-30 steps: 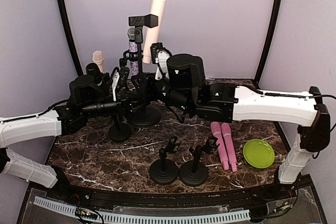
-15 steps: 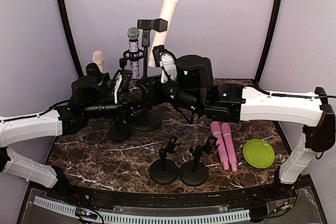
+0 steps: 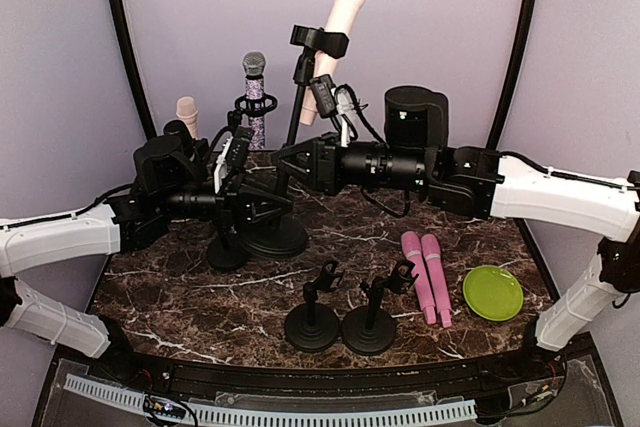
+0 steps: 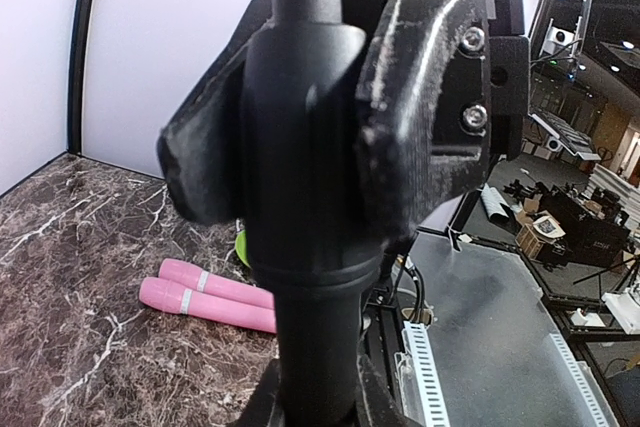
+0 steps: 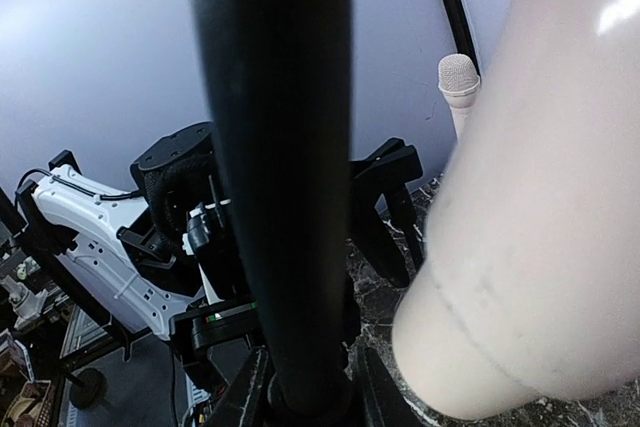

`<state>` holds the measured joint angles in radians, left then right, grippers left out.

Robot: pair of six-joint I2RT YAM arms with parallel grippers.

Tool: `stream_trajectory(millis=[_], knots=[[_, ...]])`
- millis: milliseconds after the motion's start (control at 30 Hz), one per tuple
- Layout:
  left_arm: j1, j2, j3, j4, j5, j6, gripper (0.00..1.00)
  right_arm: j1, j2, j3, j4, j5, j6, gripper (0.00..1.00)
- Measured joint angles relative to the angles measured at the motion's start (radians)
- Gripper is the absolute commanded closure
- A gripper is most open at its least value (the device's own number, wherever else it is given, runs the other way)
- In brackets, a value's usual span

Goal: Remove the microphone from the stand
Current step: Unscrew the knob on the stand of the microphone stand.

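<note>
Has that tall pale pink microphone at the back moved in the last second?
Yes. The pale pink microphone and its stand have swung to the right, away from the glittery microphone, which stands where it was.

Lying microphones between front stands and plate

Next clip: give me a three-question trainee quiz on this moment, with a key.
1. True or false: the cream microphone is already free of the tall stand.
2. The left gripper is shut on: A) the green plate, B) the tall stand's pole, C) a short stand.
3. How many pink microphones lie on the table?
Key: 1 false; 2 B; 3 two.
</note>
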<state>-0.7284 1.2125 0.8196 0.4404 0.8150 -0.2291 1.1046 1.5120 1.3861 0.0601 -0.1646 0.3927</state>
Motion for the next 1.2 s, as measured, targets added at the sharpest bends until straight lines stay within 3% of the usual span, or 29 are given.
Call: stream_trajectory(millis=[67, 300, 500, 567, 867, 1200], knots=[[0.002, 0.005, 0.0, 0.009, 0.016, -0.01, 1.0, -0.004, 0.0, 0.003, -0.009, -0.016, 0.0, 0.88], [0.002, 0.013, 0.0, 0.021, 0.024, -0.017, 1.0, -0.005, -0.011, -0.016, 0.015, -0.017, 0.02, 0.43], [0.002, 0.012, -0.001, 0.021, -0.05, 0.005, 1.0, -0.006, -0.102, -0.107, 0.072, 0.026, 0.055, 0.21], [0.002, 0.01, -0.002, 0.019, -0.084, 0.012, 1.0, -0.01, -0.129, -0.133, 0.089, 0.053, 0.068, 0.2], [0.002, -0.024, -0.008, -0.01, -0.212, 0.027, 1.0, -0.004, -0.135, -0.165, 0.106, 0.14, 0.113, 0.35], [0.005, -0.024, -0.008, -0.062, -0.297, 0.039, 1.0, 0.067, 0.04, 0.011, 0.005, 0.248, 0.138, 0.56]])
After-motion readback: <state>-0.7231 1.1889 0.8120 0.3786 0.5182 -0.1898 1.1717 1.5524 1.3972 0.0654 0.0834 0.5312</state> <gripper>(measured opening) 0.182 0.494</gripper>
